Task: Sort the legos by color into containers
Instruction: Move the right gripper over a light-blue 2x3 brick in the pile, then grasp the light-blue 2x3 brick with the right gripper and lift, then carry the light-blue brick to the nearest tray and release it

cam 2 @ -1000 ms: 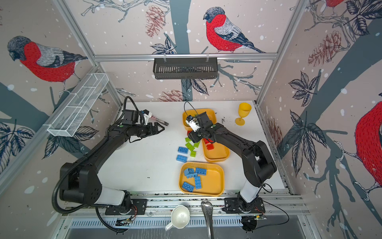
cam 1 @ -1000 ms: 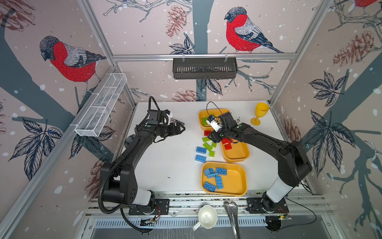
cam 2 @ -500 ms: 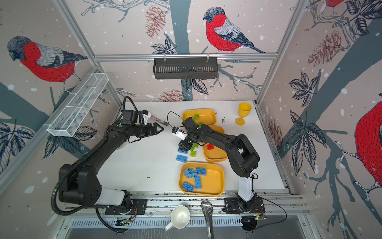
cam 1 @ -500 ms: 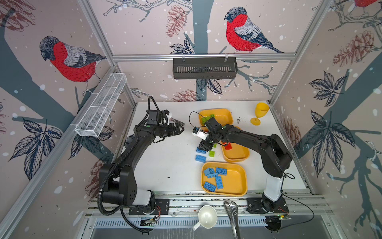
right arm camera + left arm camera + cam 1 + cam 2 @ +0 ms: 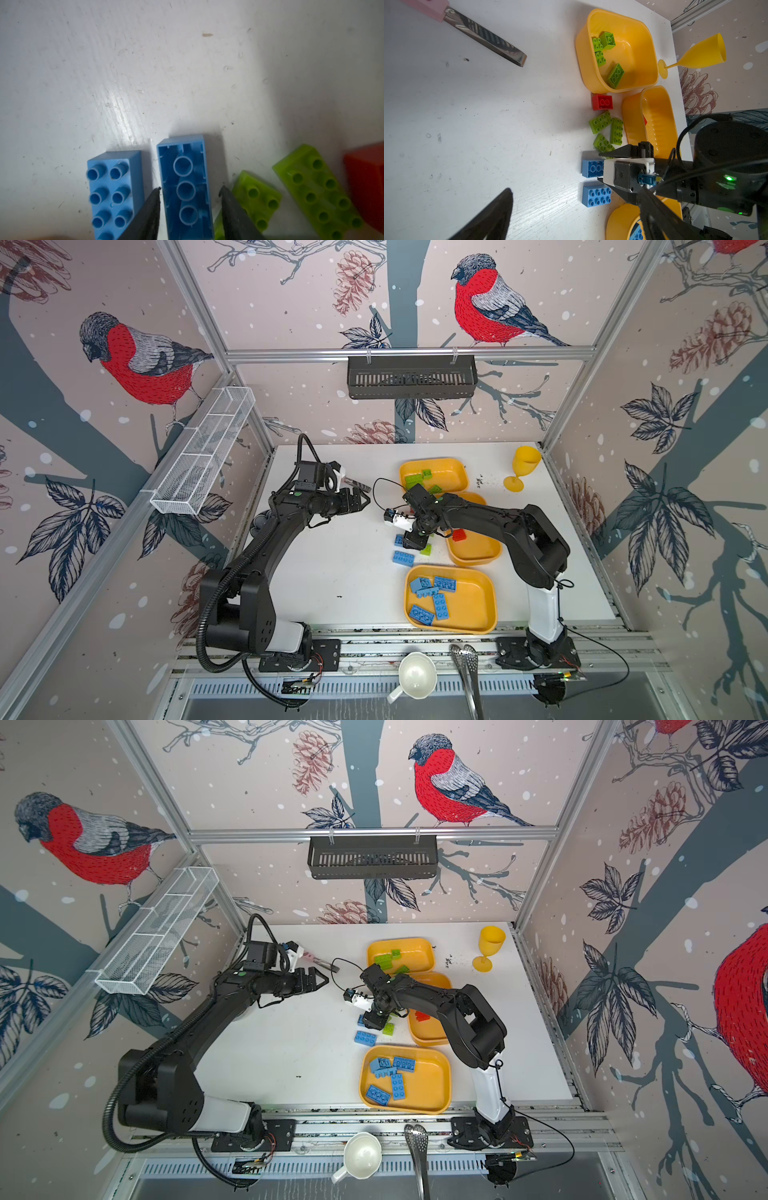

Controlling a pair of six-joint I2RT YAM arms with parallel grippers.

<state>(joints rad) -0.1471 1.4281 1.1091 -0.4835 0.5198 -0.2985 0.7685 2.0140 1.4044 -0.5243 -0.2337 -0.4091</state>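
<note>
My right gripper is down on the table, open, its fingers on either side of an upside-down blue lego. A thin gap shows beside one finger. A studs-up blue lego lies right beside it, with lime green legos and a red lego on the other side. In a top view the right gripper is left of the red container. The green container is behind it and the blue container in front. My left gripper hovers open and empty at mid-left.
A pink-handled knife lies on the table just behind the left gripper. A yellow goblet stands at the back right corner. A white cup and metal tongs rest on the front rail.
My right gripper has swung from the containers to the loose blue legos and come down over one. Its jaws have narrowed around it. The left arm has hardly moved.
</note>
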